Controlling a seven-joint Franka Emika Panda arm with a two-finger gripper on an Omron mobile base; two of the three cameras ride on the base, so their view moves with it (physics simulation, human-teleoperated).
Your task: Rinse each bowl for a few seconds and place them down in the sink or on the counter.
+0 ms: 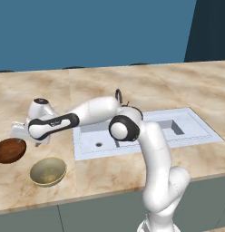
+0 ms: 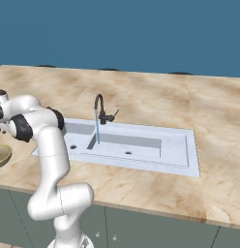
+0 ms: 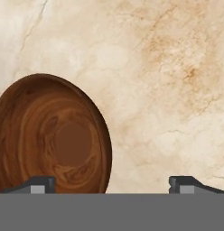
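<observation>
While the arm reaches far to its left over the tabletop [image 1: 114,172], the gripper [image 3: 111,184] hangs above the marble with its fingers [image 3: 39,184] spread wide and nothing between them. In the hand view one finger tip stands in front of the brown bowl [image 3: 53,135] and the other over bare marble; I cannot tell if the finger touches the bowl.

There are two bowls, and both are empty. The olive-gold bowl [image 1: 47,171] sits nearest the front edge of the tabletop, upright. The brown bowl lies just beside it, a little further back and to the left; its left part is cut off by the picture edge in the left base view, and in the hand view its lower part is hidden. In the right base view only a slice of the olive-gold bowl shows at the left border.

Further back and to the right is the one sink [image 2: 180,145], white, with two basins, each with a small round drain. No bowl is in them. Behind it stands the dark faucet [image 2: 98,109], and a thin blue stream of water [image 2: 97,128] falls from its spout into the sink. In the left base view the arm hides most of the faucet.
</observation>
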